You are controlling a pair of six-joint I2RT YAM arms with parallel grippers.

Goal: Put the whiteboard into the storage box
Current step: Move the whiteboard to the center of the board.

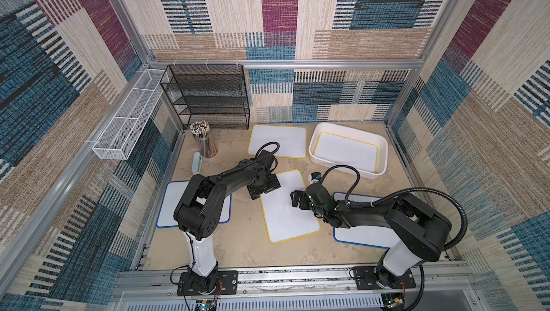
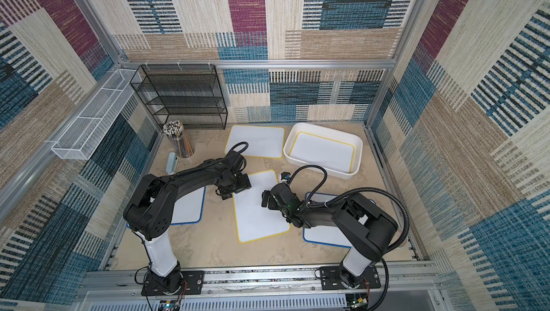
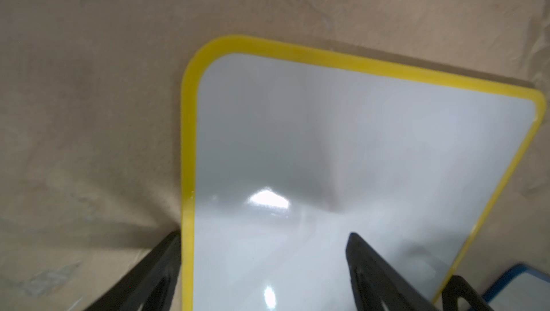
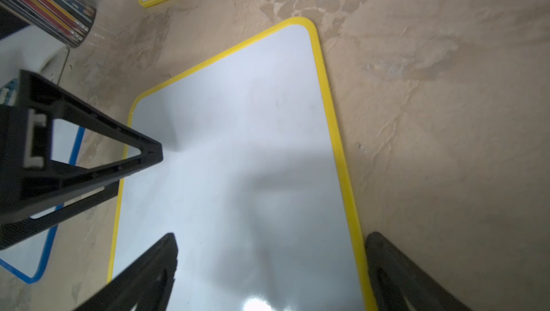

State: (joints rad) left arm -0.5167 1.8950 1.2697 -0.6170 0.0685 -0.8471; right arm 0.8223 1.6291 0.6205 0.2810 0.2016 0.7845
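- Meanwhile, at mid-worktop (image 1: 244, 244), the yellow-edged whiteboard (image 1: 287, 205) lies flat. Its long side runs from 11 to 5 o'clock. It is outside the storage box (image 1: 351, 133), which sits well apart at 2 o'clock.
- A second yellow-edged board (image 1: 346, 153) already rests on the box floor, so this one will probably go in on top of it.
- The left gripper (image 3: 264, 236) is at the whiteboard's 11 o'clock corner with its fingers spread. In its wrist view, one finger is over the white face. The other is beside the yellow rim and partly hidden behind it. Nothing is clamped.
- The right gripper (image 4: 271, 235) is at the 3 o'clock long edge, spread wide. One finger is over the face and one over bare worktop, with the rim between them.
- The placement looks deliberate. A thin sheet lying flat offers only its rim to pinch, and holds on two sides should keep it level when lifted.
- The left arm (image 1: 208, 193) rises from its base at 7 o'clock with the elbow high. Its forearm runs toward 1 o'clock and the wrist drops to the corner.
- The right arm (image 1: 372, 214) folds over from 5 o'clock. Its forearm lies low, points toward 9 o'clock and passes over a blue-edged board (image 1: 357, 236).
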